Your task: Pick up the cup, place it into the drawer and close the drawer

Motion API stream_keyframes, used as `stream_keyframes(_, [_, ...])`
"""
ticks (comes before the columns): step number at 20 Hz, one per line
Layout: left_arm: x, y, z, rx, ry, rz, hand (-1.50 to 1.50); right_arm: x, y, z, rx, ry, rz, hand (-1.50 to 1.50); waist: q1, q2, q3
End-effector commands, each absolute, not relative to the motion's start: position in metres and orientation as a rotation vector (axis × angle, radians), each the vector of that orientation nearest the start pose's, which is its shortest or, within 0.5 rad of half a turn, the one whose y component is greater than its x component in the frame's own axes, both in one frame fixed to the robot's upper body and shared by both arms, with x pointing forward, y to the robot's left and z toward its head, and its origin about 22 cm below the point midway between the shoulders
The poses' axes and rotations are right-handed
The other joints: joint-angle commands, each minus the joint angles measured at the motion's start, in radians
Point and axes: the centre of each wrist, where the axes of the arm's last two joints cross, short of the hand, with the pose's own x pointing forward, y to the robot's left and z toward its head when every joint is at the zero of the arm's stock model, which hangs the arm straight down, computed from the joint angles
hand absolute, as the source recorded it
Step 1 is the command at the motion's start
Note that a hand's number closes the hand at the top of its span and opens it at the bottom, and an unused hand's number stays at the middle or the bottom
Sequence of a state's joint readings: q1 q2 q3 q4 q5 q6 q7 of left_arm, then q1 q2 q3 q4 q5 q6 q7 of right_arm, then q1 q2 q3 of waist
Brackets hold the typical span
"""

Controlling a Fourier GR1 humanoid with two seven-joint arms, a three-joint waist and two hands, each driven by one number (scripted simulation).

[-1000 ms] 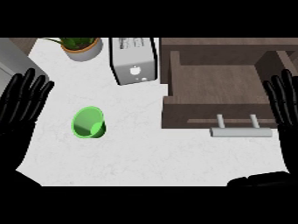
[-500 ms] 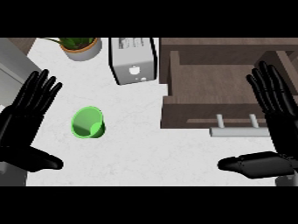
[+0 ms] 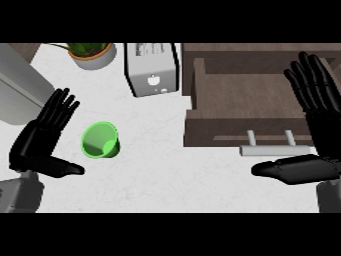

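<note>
L hand (image 3: 44, 137) open, fingers straight, holding nothing. Green cup (image 3: 100, 141) stands upright just right of it, apart. R hand (image 3: 328, 125) open too, over open drawer's (image 3: 239, 100) right edge; handle (image 3: 275, 149) just beyond its thumb. Toaster (image 3: 152, 70) beyond the cup: front mark unreadable.

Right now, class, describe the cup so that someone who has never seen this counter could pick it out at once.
Start at the white counter, left of the open wooden drawer. Nearer than the toaster, just right of the left hand, is the cup. Its bright green sets it apart from the grey toaster and potted plant.
</note>
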State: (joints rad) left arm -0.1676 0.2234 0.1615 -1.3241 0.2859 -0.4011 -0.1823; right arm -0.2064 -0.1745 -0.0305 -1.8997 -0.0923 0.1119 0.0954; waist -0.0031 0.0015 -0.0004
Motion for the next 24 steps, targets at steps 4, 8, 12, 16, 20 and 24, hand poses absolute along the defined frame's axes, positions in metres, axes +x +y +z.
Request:
stream_keyframes(4, [0.292, 0.317, -0.038, -0.202, -1.659, -0.101, -1.50, 0.263, -0.236, 0.131, 0.051, -2.004, 0.236, -1.50, -0.002, 0.000, 0.000])
stream_keyframes(8, [0.282, 0.329, -0.064, -0.224, -1.613, -0.082, -1.50, 0.263, -0.252, 0.146, 0.061, -2.004, 0.256, -1.50, -0.002, -0.001, 0.000])
stream_keyframes(12, [0.297, 0.348, -0.077, -0.189, -1.616, -0.089, -1.50, 0.263, -0.244, 0.134, 0.092, -2.018, 0.246, -1.50, -0.009, 0.002, -0.001])
stream_keyframes(16, [0.274, 0.338, -0.115, -0.146, -1.609, -0.115, -1.50, 0.265, -0.247, 0.134, 0.085, -2.004, 0.261, -1.50, -0.009, 0.002, -0.001])
stream_keyframes(20, [0.288, 0.335, -0.117, -0.137, -1.623, -0.102, -1.50, 0.277, -0.249, 0.166, 0.056, -2.021, 0.259, -1.50, -0.022, 0.008, -0.003])
stream_keyframes(24, [0.279, 0.341, -0.123, -0.150, -1.628, -0.075, -1.50, 0.270, -0.269, 0.131, 0.076, -2.005, 0.273, -1.50, -0.025, 0.011, -0.003])
